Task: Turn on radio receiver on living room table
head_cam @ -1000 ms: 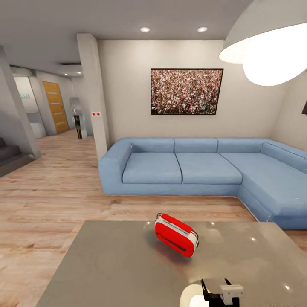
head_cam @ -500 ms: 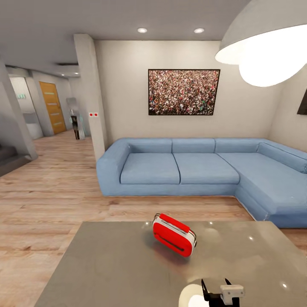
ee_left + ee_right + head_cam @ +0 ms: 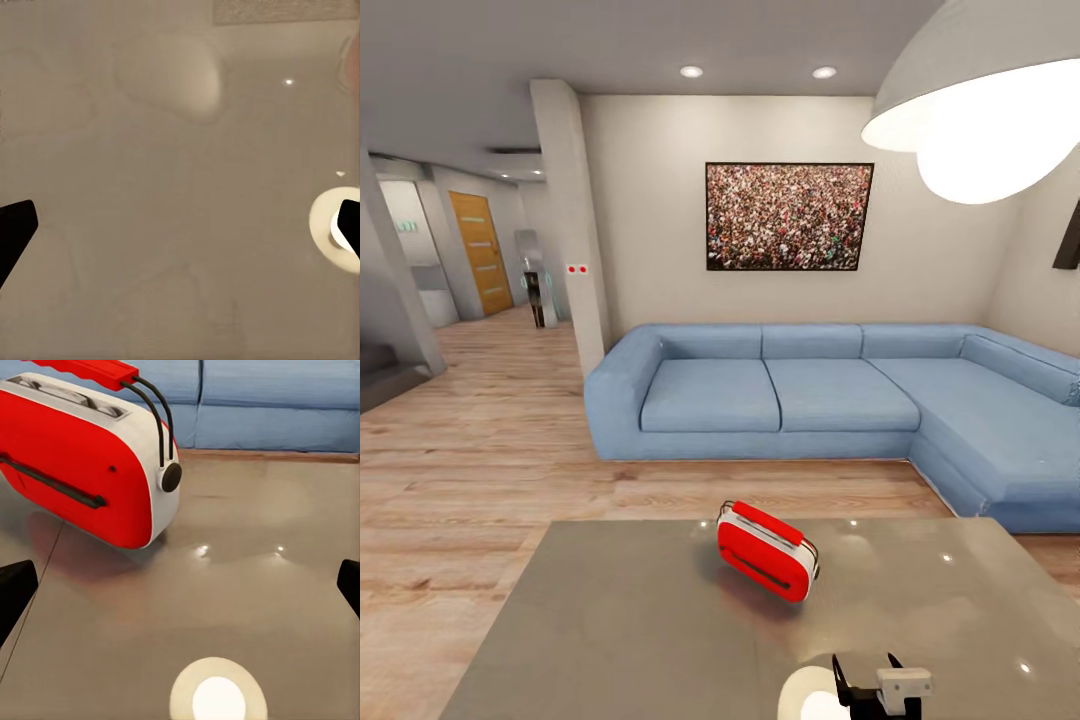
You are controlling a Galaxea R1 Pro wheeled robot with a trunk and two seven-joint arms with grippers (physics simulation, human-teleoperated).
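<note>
Daylight-bright living room is seen from the head view: a blue corner sofa (image 3: 830, 395) is set against a white wall, a crowd picture (image 3: 789, 216) is hung above it, and a big grey dome lamp (image 3: 980, 100) is seen at the upper right. Light wood floor (image 3: 470, 470) is laid between the sofa and the table (image 3: 610, 640), whose glossy grey top is marked by reflected light spots.

The radio receiver (image 3: 767, 551) is placed on the table's far half, near the middle, tilted so that its dark slot is turned toward the robot. Its red handle grip is carried on thin metal wires above the body, and a white end panel with a dark round knob is shown toward the right.

The right claw (image 3: 872, 676) is held low over the near edge of the table, well short of the radio. In the right wrist view its two dark fingertips (image 3: 15, 589) are spread wide to either side, nothing is held between them, and the radio is seen ahead of them, apart from both tips.

The left claw (image 3: 180, 232) is likewise spread wide in the left wrist view, with only bare grey tabletop between its dark fingertips (image 3: 13, 229); nothing is gripped or touched.
</note>
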